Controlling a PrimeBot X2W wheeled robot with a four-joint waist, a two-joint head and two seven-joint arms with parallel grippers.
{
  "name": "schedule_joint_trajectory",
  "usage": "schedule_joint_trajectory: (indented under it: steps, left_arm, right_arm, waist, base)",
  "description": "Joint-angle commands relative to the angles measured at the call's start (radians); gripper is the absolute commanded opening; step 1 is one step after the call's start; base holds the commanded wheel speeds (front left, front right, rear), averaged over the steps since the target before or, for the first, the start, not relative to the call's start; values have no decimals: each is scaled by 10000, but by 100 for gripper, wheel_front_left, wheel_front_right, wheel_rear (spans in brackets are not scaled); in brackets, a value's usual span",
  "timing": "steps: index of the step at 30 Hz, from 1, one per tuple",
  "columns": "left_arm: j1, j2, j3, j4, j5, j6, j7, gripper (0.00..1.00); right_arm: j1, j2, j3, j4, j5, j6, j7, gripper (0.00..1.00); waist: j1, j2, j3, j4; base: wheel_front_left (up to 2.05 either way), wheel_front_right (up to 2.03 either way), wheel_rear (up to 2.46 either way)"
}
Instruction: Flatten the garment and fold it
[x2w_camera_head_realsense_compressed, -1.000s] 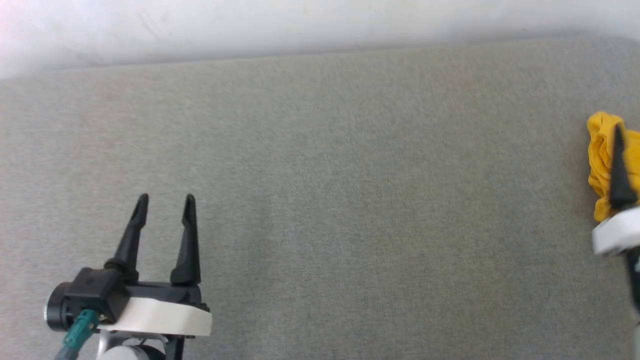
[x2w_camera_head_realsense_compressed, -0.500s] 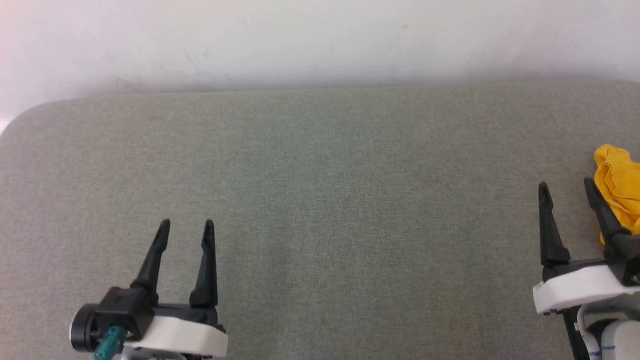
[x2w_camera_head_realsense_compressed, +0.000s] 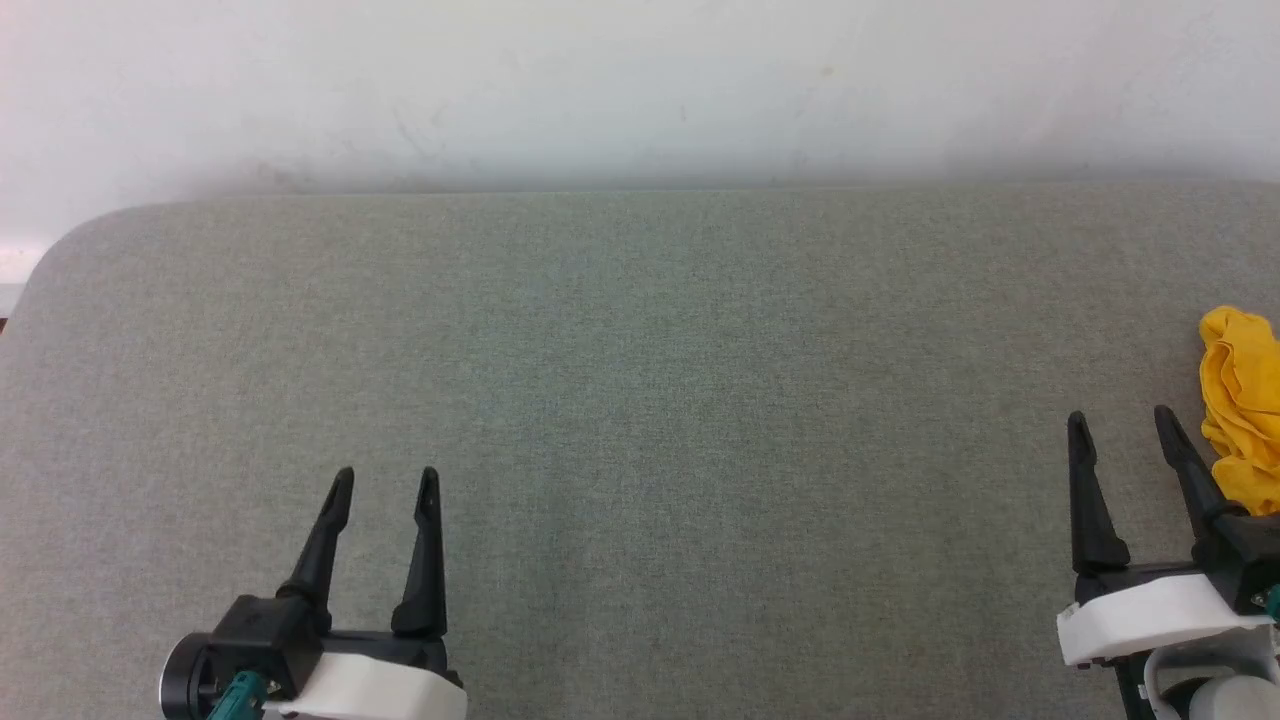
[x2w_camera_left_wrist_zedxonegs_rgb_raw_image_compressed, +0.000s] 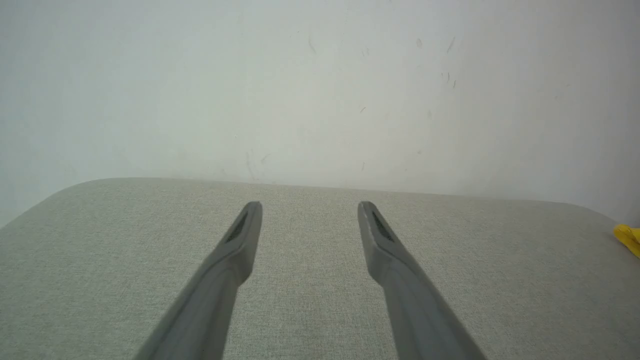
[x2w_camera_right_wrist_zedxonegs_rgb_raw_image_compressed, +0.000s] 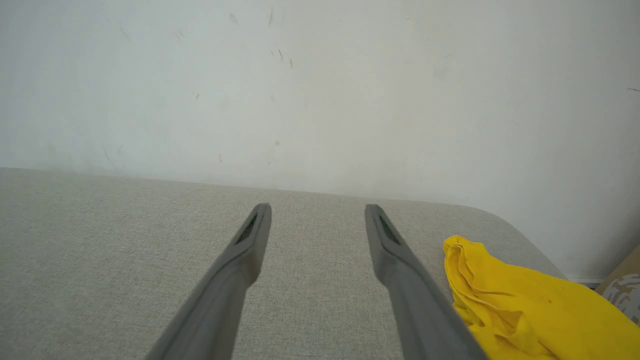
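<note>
The garment (x2w_camera_head_realsense_compressed: 1243, 410) is seen as a crumpled bright-yellow heap at the far right of the worktop (x2w_camera_head_realsense_compressed: 640, 380), cut off by the edge of the head view. Its folds are bunched together, and the outline of a shirt cannot be made out.

The right gripper (x2w_camera_head_realsense_compressed: 1120, 425) is held just beside the garment, on the side towards the middle of the worktop. Its fingers (x2w_camera_head_realsense_compressed: 1088, 500) are spread wide, with bare grey fabric seen between them. In the head view the outer finger is overlapped with the lower edge of the yellow cloth. In the right wrist view that finger is crossed in front of the near folds. Whether the cloth is touched cannot be told.

The left gripper (x2w_camera_head_realsense_compressed: 385, 482) is held at the lower left, well apart from the garment. Its fingers (x2w_camera_head_realsense_compressed: 320, 540) are likewise spread wide over bare worktop and are pointed towards the wall (x2w_camera_head_realsense_compressed: 640, 90). In the left wrist view a sliver of yellow is caught at the far right edge.

The worktop is covered in grey woven fabric, is rounded at its far corners, and is set against the white, lightly scuffed wall.
</note>
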Motion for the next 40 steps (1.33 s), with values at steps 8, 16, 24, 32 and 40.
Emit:
schedule_joint_trajectory:
  steps: [8, 16, 24, 32, 40]
  left_arm:
    - [202, -268, 289, 188, 356, -348, -47, 100]
    - [140, -376, 372, 127, 373, -429, 31, 0]
    - [79, -488, 503, 186, 568, -520, 194, 0]
    - [17, -600, 635, 245, 763, -611, 357, 0]
    - [-44, -712, 766, 304, 959, -701, 521, 0]
  right_arm:
    - [-49, 34, 49, 272, 137, -21, -154, 100]
    - [-7, -7, 31, 290, 80, 2, -114, 0]
    - [-10, -5, 130, 254, 80, 0, 27, 0]
    - [-13, -2, 229, 218, 79, -1, 168, 0]
    - [-17, 1, 328, 182, 79, -3, 309, 0]
  waist:
    - [0, 0, -37, -37]
    - [1, 0, -74, -45]
    - [1, 0, -138, -13]
    - [1, 0, -202, 18]
    - [1, 0, -266, 50]
  base:
    - [0, 0, 0]
    - [0, 0, 0]
    - [0, 0, 0]
    - [0, 0, 0]
    - [0, 0, 0]
